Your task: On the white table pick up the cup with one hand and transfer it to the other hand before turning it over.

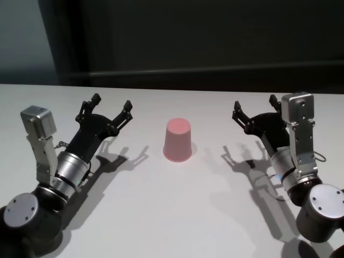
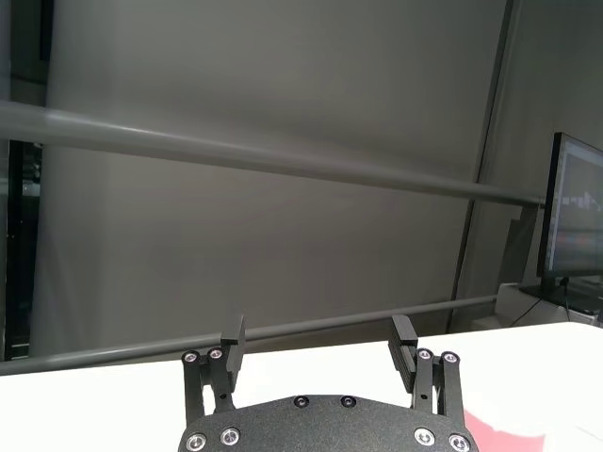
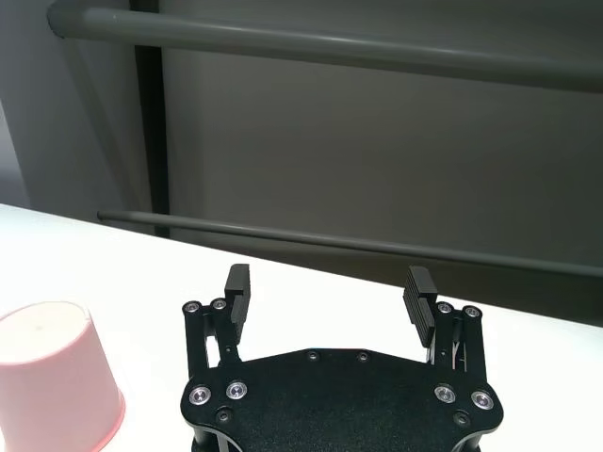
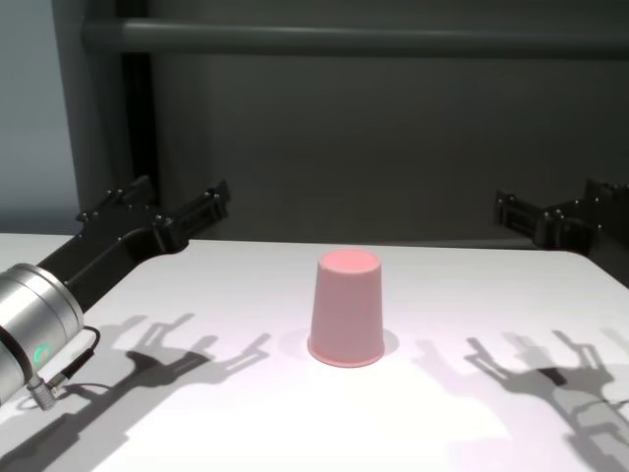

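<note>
The pink cup (image 1: 178, 140) stands upside down, rim on the white table (image 1: 172, 215), in the middle between my arms. It also shows in the chest view (image 4: 347, 307) and in the right wrist view (image 3: 52, 375); a pink sliver of the cup (image 2: 504, 433) shows in the left wrist view. My left gripper (image 1: 111, 106) is open and empty, left of the cup and apart from it. My right gripper (image 1: 254, 108) is open and empty, right of the cup and apart from it. Both hover above the table.
A dark wall with grey horizontal rails (image 4: 354, 39) stands behind the table's far edge. A monitor (image 2: 577, 221) shows at the side in the left wrist view. Nothing else lies on the table.
</note>
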Robot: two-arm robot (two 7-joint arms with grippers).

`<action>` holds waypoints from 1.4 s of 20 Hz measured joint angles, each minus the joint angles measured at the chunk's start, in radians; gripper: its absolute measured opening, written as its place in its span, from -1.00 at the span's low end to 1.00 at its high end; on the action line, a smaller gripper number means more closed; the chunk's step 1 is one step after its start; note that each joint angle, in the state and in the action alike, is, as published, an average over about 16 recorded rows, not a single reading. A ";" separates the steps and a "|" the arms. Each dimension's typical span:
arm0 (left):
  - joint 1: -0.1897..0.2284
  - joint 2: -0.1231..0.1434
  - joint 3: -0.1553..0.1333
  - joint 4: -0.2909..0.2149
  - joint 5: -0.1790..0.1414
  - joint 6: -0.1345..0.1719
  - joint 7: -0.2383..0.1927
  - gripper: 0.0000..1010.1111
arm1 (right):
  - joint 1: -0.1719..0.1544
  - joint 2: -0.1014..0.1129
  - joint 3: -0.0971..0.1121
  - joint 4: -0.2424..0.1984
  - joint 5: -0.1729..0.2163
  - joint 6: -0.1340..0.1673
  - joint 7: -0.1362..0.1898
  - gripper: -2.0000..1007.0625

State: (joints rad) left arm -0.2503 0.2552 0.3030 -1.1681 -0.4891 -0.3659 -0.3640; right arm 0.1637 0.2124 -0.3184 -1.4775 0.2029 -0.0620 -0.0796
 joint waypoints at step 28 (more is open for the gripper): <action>0.000 0.000 0.000 0.000 0.000 0.000 0.000 0.98 | -0.018 -0.059 0.033 0.063 -0.035 0.004 0.011 0.99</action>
State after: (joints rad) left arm -0.2503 0.2552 0.3030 -1.1681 -0.4891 -0.3659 -0.3640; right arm 0.1461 0.1539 -0.2858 -1.4140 0.1675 -0.0584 -0.0682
